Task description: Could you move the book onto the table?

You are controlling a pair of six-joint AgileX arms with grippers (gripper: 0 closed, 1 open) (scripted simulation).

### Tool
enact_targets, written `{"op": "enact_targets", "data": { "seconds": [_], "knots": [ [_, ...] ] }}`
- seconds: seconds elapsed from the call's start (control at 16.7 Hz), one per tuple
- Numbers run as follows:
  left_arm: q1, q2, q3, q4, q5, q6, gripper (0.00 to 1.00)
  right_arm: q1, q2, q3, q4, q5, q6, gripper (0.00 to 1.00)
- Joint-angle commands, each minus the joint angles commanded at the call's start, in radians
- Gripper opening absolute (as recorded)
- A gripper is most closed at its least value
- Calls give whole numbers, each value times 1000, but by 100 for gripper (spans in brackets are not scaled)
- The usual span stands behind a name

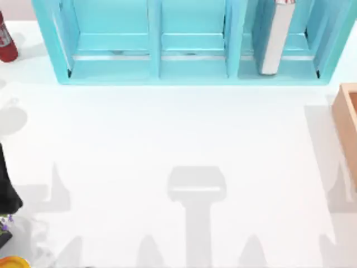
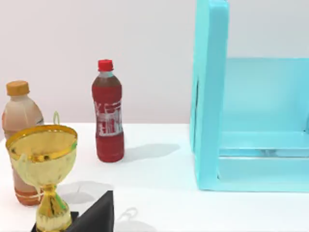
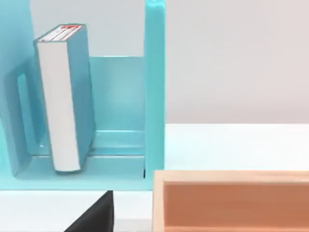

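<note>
White table (image 1: 178, 139) bare mid-span — book (image 1: 276, 39) upright in shelf's (image 1: 189, 42) right compartment; hand state: cannot tell.

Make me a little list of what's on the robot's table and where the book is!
book: upright in the shelf's right compartment, pages facing out
shelf: light blue, at the table's far edge
table: white, book not yet on it
wooden box: right edge
red bottle: left of the shelf
gold trophy: near left, beside a tan bottle
</note>
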Motion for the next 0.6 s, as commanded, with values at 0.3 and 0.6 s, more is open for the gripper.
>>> {"op": "enact_targets", "data": {
  "seconds": [0.3,0.6],
  "knots": [
    [0,0,0,0,0,0,100,19,62,36,50,18,5,100],
    [0,0,0,0,0,0,100,93,379,184,255,105,17,100]
  ]
}}
